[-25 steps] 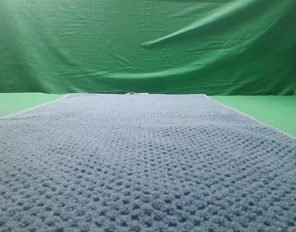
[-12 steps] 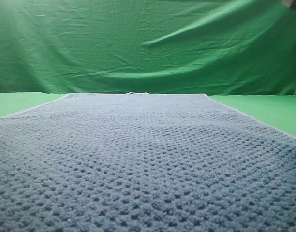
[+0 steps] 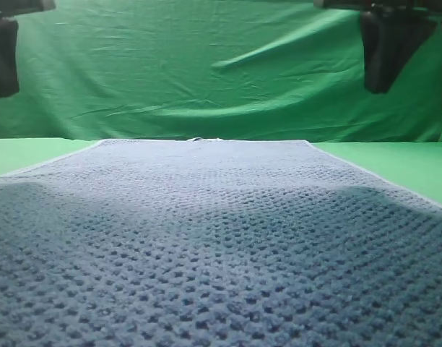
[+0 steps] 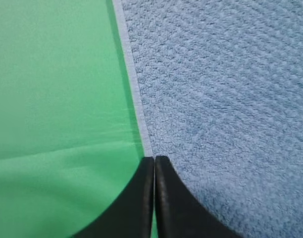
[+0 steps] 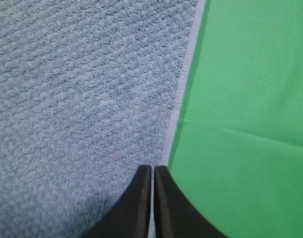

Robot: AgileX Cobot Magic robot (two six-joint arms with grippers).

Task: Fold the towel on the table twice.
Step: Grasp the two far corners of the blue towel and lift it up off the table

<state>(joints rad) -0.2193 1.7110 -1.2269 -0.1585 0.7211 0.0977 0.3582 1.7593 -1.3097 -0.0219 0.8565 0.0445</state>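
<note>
The blue-grey waffle-weave towel (image 3: pixel 221 238) lies flat and spread out on the green table (image 3: pixel 401 163), filling most of the high view. My left gripper (image 3: pixel 3 61) hangs dark at the top left, high above the towel, and my right gripper (image 3: pixel 383 54) hangs at the top right. Seen from the left wrist, the left gripper (image 4: pixel 154 159) is shut and empty, its tips over the towel's (image 4: pixel 216 99) pale left hem. From the right wrist, the right gripper (image 5: pixel 152 168) is shut and empty over the towel's (image 5: pixel 82 89) right hem.
A wrinkled green cloth backdrop (image 3: pixel 206 65) hangs behind the table. Bare green table surface lies left of the towel (image 4: pixel 52 99) and right of it (image 5: pixel 250 89). Arm shadows fall across the towel's near half.
Both grippers have come down into the top of the high view, where neither showed a second ago. Their shadows now darken the towel. The towel itself has not moved.
</note>
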